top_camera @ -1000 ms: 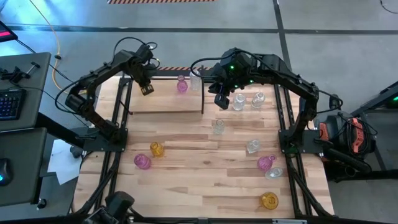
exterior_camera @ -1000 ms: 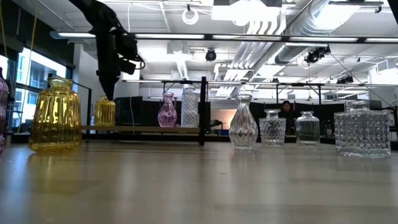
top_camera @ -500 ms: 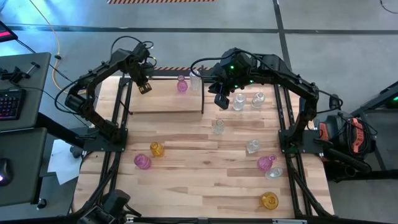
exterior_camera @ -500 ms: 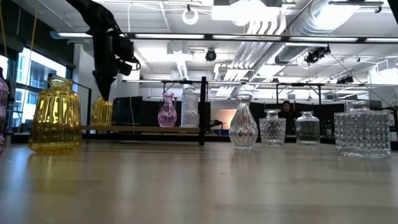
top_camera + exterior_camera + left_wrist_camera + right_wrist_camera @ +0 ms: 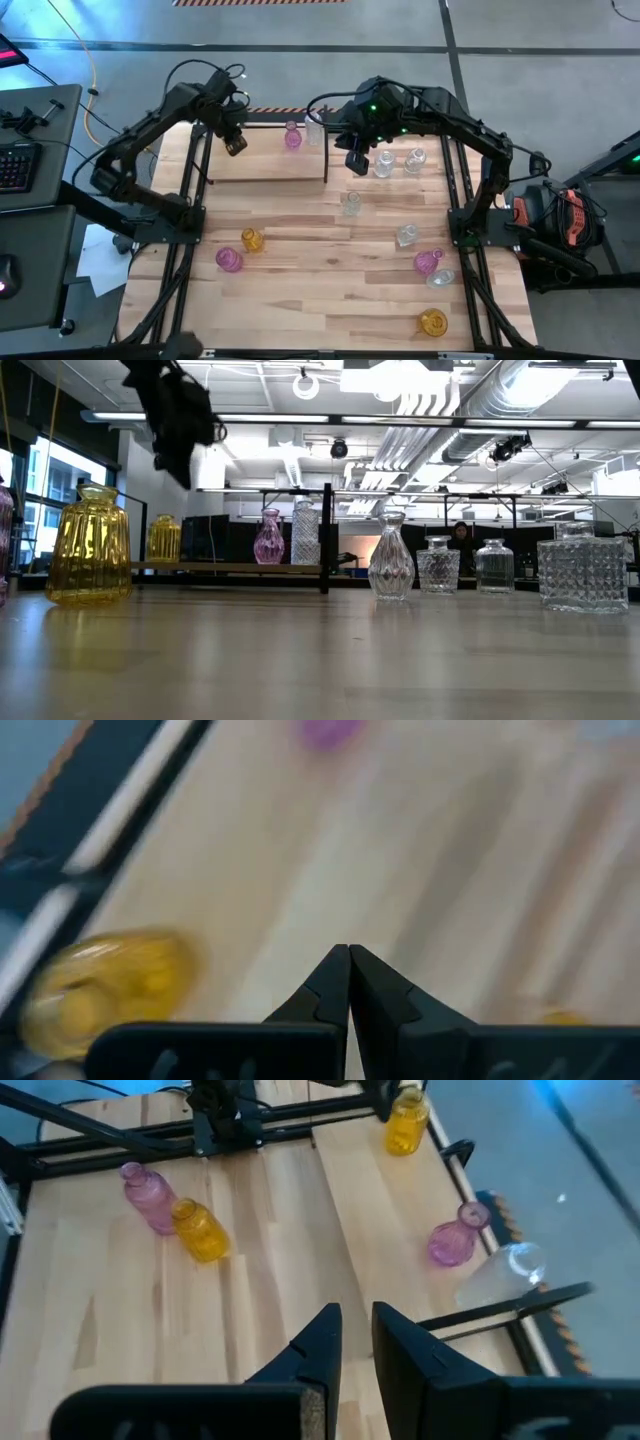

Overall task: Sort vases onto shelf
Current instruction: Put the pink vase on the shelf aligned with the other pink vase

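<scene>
Low view shows yellow vase on shelf, wrist view left hand closed, empty.

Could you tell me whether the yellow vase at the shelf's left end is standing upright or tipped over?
Upright. In the low view the yellow vase stands neck-up on the shelf, with the left gripper raised clear above it.

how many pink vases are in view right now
3. One pink vase stands on the shelf; one sits on the table's left near an amber one; one lies toward the right edge.

Keyboard on side desk; person in bkgd.
</scene>
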Controlling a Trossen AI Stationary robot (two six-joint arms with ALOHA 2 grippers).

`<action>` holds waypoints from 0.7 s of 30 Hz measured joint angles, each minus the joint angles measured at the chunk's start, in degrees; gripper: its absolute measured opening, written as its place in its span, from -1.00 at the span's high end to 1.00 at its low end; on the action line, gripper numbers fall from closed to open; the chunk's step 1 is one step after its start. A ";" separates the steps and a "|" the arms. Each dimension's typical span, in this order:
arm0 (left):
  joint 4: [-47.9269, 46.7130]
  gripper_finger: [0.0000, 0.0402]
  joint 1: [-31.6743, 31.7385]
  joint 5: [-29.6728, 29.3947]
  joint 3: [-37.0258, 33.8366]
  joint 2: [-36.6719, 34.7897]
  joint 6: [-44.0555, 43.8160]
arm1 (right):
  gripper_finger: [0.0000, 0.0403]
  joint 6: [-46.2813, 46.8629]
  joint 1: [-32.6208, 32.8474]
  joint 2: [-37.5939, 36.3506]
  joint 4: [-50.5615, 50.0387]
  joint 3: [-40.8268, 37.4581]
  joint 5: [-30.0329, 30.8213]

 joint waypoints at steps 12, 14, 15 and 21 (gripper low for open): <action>-0.72 1.00 -18.19 6.23 0.00 -14.92 -14.69 | 0.79 1.09 0.17 0.00 -0.98 0.00 0.95; -1.62 1.00 -21.82 6.21 0.00 -17.26 -16.37 | 0.79 1.35 0.17 0.00 -1.66 0.00 0.80; -2.21 1.00 -23.60 6.23 0.00 -18.49 -17.12 | 0.79 1.36 0.22 0.00 -1.81 0.00 0.80; -8.16 1.00 -34.09 6.39 0.00 -25.66 -25.53 | 0.79 -0.25 0.42 0.00 -1.96 0.00 0.80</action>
